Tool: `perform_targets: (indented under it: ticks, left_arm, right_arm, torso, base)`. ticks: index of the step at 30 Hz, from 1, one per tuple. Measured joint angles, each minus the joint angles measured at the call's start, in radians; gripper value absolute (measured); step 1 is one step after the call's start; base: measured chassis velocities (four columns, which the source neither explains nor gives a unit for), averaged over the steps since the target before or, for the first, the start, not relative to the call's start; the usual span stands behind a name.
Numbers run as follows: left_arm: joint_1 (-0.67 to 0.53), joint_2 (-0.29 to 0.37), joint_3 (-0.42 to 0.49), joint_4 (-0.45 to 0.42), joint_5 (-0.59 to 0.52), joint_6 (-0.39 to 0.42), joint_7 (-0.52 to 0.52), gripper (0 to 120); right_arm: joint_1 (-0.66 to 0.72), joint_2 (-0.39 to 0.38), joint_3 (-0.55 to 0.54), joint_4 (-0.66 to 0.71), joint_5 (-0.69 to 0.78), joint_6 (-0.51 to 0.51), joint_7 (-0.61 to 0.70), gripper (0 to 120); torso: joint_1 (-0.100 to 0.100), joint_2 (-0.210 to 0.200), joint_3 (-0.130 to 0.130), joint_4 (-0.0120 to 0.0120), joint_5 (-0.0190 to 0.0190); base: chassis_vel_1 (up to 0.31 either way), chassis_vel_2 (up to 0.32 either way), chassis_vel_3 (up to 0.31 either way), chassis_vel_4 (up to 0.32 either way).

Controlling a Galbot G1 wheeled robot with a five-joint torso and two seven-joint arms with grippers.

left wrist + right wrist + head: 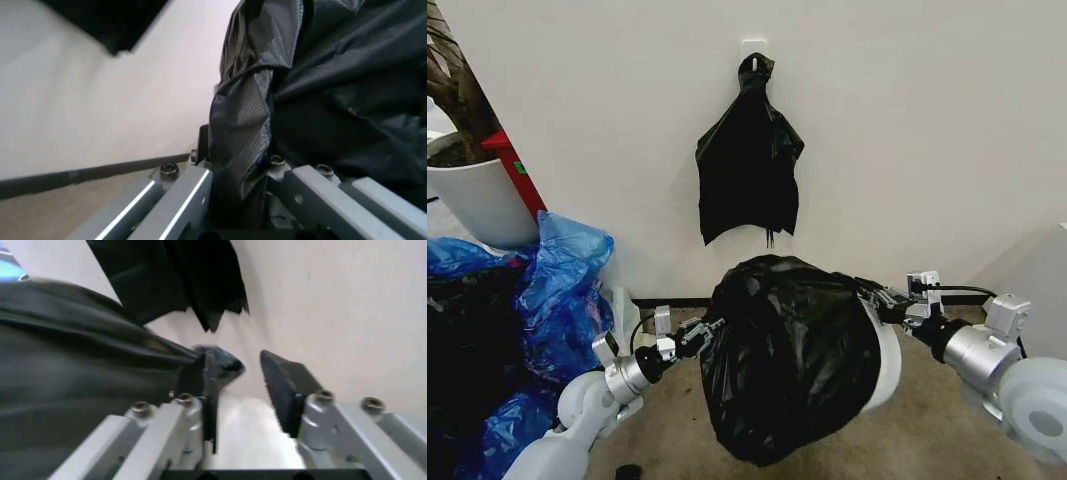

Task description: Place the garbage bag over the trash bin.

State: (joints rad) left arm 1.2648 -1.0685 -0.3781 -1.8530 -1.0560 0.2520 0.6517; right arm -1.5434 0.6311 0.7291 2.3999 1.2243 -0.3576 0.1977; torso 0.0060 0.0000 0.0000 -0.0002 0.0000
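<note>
Left hand clamped — right hand agape

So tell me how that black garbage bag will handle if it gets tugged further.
The garbage bag is probably floppy and light: it hangs in loose crinkled folds over the trash bin. Its glossy film looks slippery and thin, so it may slip or tear where the left gripper pinches it.

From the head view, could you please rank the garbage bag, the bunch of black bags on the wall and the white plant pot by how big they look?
1. Garbage bag, draped over the trash bin, nearest the camera.
2. Bunch of black bags on the wall.
3. White plant pot, cut off at the frame edge, so unsure.
</note>
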Motion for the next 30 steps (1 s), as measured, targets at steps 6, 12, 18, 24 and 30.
perform_targets:
  ticks: [6,12,18,24,30]
  left_arm:
    - [0.0,0.004,0.027,-0.037,0.016,0.02,-0.148,1]
    - [0.0,0.011,0.099,-0.105,0.036,0.019,-0.411,1]
    - [-0.011,0.014,0.143,-0.164,0.098,-0.027,-0.712,1]
    - [-0.054,0.023,0.22,-0.167,0.186,-0.048,-0.852,1]
    - [-0.19,0.014,0.407,-0.118,0.162,-0.005,-0.94,1]
  right_arm:
    - [-0.001,0.004,0.041,0.041,0.006,0.015,0.057,48]
    - [0.009,0.018,0.053,0.1,-0.037,0.019,0.124,71]
    - [0.039,0.022,-0.109,0.102,-0.201,0.012,0.156,89]
    - [0.053,-0.002,-0.202,0.102,-0.26,-0.015,0.088,90]
    - [0.095,-0.094,-0.234,0.102,-0.2,-0.017,0.035,67]
  torso:
    - [0.0,0.0,0.0,0.0,0.0001]
    - [0.0,0.0,0.0,-0.0002,-0.0004]
    - [0.0,0.0,0.0,0.0,0.0004]
    - [0.0,0.0,0.0,0.0006,0.0003]
    - [0.0,0.0,0.0,-0.0011,-0.0001]
  base:
    - [0.0,0.0,0.0,0.0]
    - [0.0,0.0,0.0,0.0]
    - [0.0,0.0,0.0,0.0]
    - [0.0,0.0,0.0,0.0]
    - [0.0,0.0,0.0,0.0]
